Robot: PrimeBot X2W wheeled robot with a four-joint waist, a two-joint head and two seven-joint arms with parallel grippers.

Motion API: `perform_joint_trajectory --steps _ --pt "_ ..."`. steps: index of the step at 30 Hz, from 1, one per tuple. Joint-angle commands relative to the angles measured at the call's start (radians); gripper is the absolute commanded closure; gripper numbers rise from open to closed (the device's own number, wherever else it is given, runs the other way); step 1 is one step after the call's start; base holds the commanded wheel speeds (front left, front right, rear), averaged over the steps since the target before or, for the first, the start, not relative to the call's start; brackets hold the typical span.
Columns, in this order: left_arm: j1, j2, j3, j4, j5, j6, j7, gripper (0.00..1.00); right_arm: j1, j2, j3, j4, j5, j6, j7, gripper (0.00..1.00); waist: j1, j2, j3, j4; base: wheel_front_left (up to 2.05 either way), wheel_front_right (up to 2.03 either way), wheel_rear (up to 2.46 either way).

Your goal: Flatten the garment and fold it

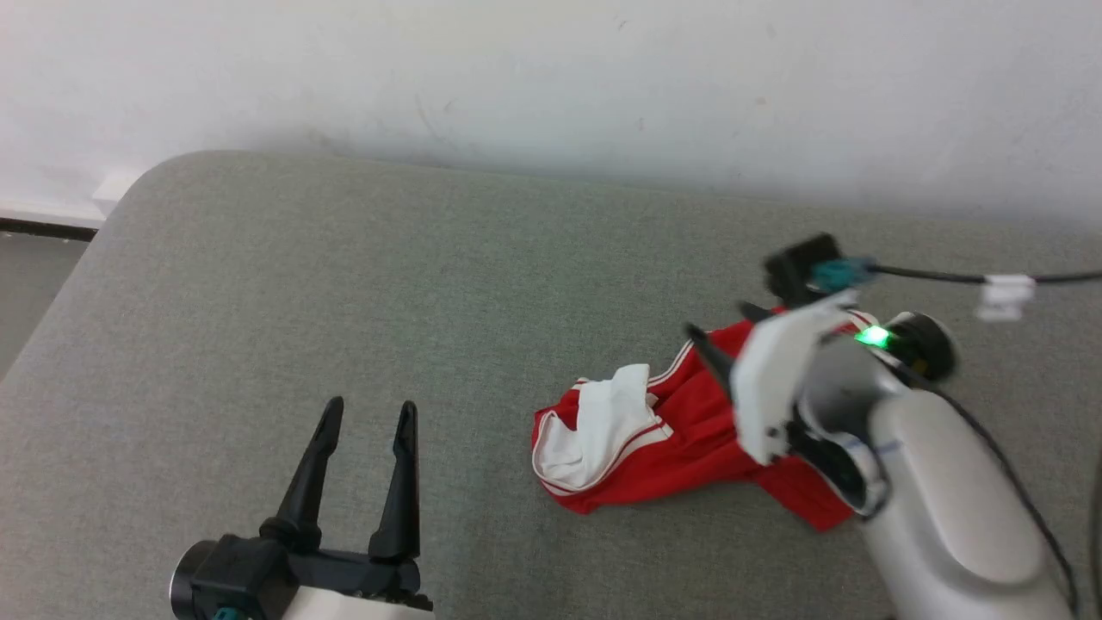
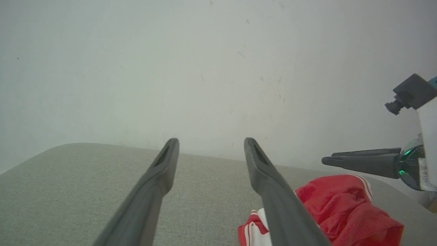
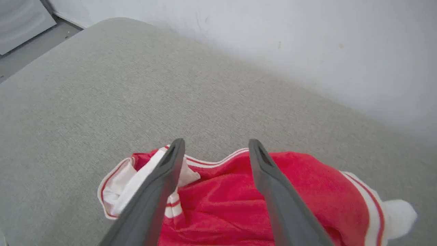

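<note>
Your garment (image 1: 680,439) lies crumpled in a heap on the grey fabric-covered tabletop (image 1: 344,258), toward your right side and well short of the white wall (image 1: 551,77) behind. What shows is mostly plain red cloth. One white sleeve (image 1: 603,413) is bunched up at the heap's left end, edged with red-and-white striped trim. In the right wrist view another bit of white pokes out at the heap's far right. The bunched folds show no readable lettering.

Your right gripper (image 1: 717,317) hangs over the right part of the heap with its two dark fingers spread apart and nothing between them. The left wrist view shows those fingers well above the red cloth, a clear gap below them. A green light (image 1: 874,336) glows on that wrist, and beside it there is a small printed label (image 2: 424,169) whose characters are too small to read. A black cable (image 1: 930,275) with a white tag (image 1: 1003,297) runs off to the right.

Your left gripper (image 1: 371,405) sits at the lower left over bare tabletop, well apart from the garment, fingers spread and empty.
</note>
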Motion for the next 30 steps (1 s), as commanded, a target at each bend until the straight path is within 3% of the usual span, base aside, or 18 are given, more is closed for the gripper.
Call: perform_joint_trajectory --steps 1,7,11,15,22,23,24,25,30 --pt "0.014 -0.002 -0.003 -0.008 0.007 0.001 -0.005 0.0 0.076 -0.02 -0.065 -0.059 -0.031 -0.001 0.035 0.0 0.0 0.0 0.006 -0.006 0.0 0.0 0.0" --pt "0.012 -0.002 0.004 -0.016 0.019 -0.011 -0.005 0.0 0.285 -0.054 -0.22 -0.269 -0.078 -0.001 0.175 0.0 0.0 0.0 0.032 -0.009 0.0 0.0 0.0" --pt "-0.004 -0.002 0.005 -0.015 0.025 -0.023 -0.005 0.0 0.373 -0.073 -0.279 -0.333 -0.114 -0.001 0.207 0.0 0.0 0.0 0.053 0.003 0.0 0.0 0.0" --pt "-0.023 -0.002 0.012 -0.012 0.033 -0.032 -0.005 0.0 0.391 -0.075 -0.313 -0.307 -0.17 -0.001 0.161 0.0 0.0 0.0 0.072 0.022 0.0 0.0 0.0" --pt "-0.038 0.001 0.027 -0.007 0.037 -0.044 -0.005 0.0 0.332 -0.042 -0.32 -0.136 -0.228 -0.001 0.038 0.0 0.0 0.0 0.092 0.038 0.0 0.0 0.0" --pt "-0.038 0.001 0.029 -0.007 0.037 -0.045 -0.005 0.0 0.321 -0.042 -0.316 -0.108 -0.232 -0.001 0.032 0.2 0.0 0.0 0.097 0.037 0.0 0.0 0.0" --pt "-0.04 0.001 0.03 -0.005 0.037 -0.046 -0.005 0.0 0.31 -0.039 -0.319 -0.08 -0.232 -0.001 0.028 0.64 0.0 0.0 0.1 0.035 0.0 0.0 0.0" --pt "-0.042 0.001 0.029 -0.004 0.036 -0.047 -0.005 0.0 0.299 -0.035 -0.323 -0.056 -0.233 -0.001 0.024 0.96 0.0 0.0 0.103 0.033 0.0 0.0 0.0" --pt "-0.048 0.001 0.032 -0.004 0.027 -0.05 -0.005 0.0 0.262 -0.023 -0.317 -0.025 -0.228 -0.001 0.015 1.0 0.0 0.0 0.109 0.017 0.0 0.0 0.0"
